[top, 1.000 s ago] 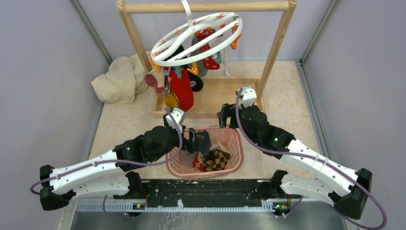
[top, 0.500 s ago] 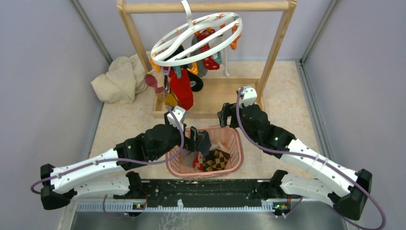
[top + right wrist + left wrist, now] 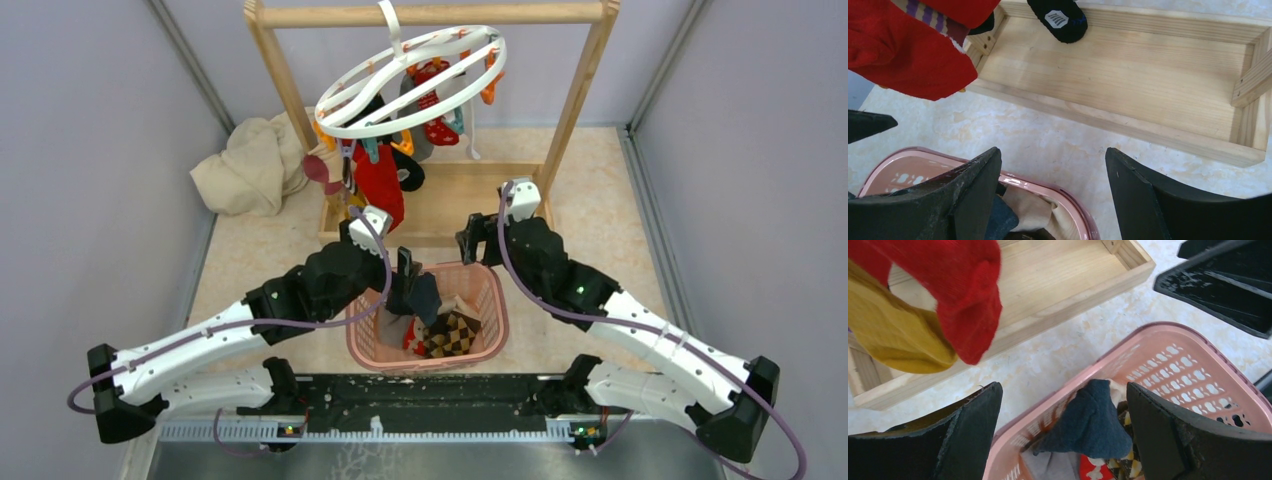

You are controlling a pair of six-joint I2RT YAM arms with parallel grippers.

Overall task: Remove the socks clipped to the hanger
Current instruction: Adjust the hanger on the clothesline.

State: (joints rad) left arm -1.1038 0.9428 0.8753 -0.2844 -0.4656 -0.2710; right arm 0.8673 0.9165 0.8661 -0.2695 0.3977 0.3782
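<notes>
Top external view. We list the hanger (image 3: 420,117), a white ring tilted down to the left, hooked on the top rail of the wooden frame (image 3: 430,15). Socks hang from its clips: a red sock (image 3: 380,185) at the low left side, a black sock (image 3: 408,176) just beside it, and a red patterned sock (image 3: 437,128) further back. The pink basket (image 3: 495,322) stands on the table (image 3: 600,200) in front of the frame, with a checked sock (image 3: 455,333) among the pieces inside. A beige cloth (image 3: 250,165) lies heaped at the left. The left gripper (image 3: 405,285) hangs over the basket's far left rim. The right gripper (image 3: 468,242) hangs over the table at the far right corner of the basket.

Left wrist view. The left gripper (image 3: 1063,390) has its jaws spread wide and holds nothing. Below them a dark blue sock (image 3: 1088,425) lies in the pink basket (image 3: 1178,365). The red sock (image 3: 968,305) and a mustard sock (image 3: 893,335) hang at upper left, over the frame's wooden base.

Right wrist view. The right gripper (image 3: 1052,155) has its jaws apart with nothing between them, above bare table and the basket's rim (image 3: 1048,187). We note the red sock (image 3: 908,60), a striped sock (image 3: 923,12) and the toe of the black sock (image 3: 1058,17) over the wooden base.
</notes>
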